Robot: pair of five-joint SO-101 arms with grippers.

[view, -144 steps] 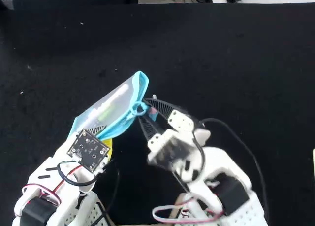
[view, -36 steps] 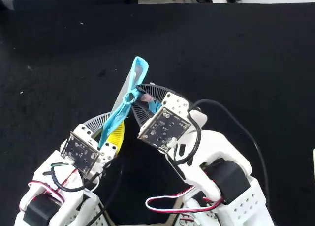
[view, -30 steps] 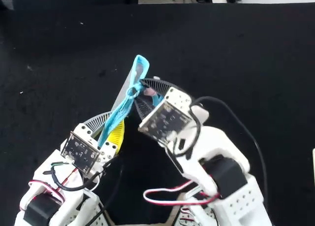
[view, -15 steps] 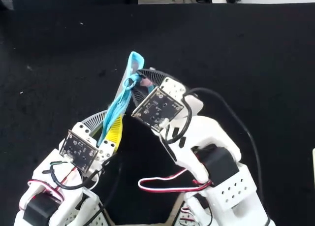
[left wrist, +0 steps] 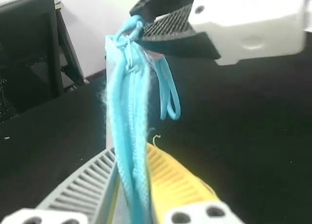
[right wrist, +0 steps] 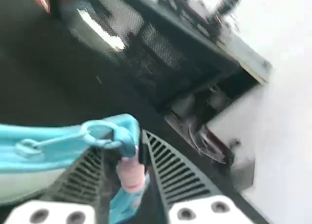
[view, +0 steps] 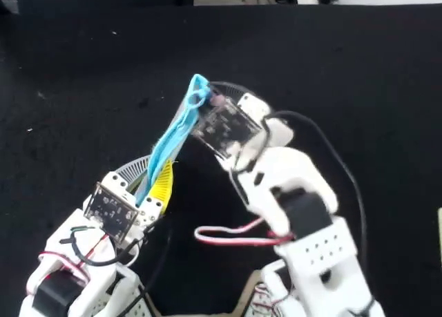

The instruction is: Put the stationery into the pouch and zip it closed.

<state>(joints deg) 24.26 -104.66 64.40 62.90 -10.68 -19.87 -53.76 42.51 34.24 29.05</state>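
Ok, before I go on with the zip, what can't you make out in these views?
- What is inside: the pouch stands edge-on in the high view, so its contents are hidden.
- How far it is zipped: in the high view the right gripper and its camera board cover that end, and the right wrist view is blurred.
- How the left gripper holds it: the pouch's near end is cut off by the left wrist view's edge.

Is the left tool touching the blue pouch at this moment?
Touching. The left wrist view shows the pouch clamped between the grey and yellow fingers of the left tool.
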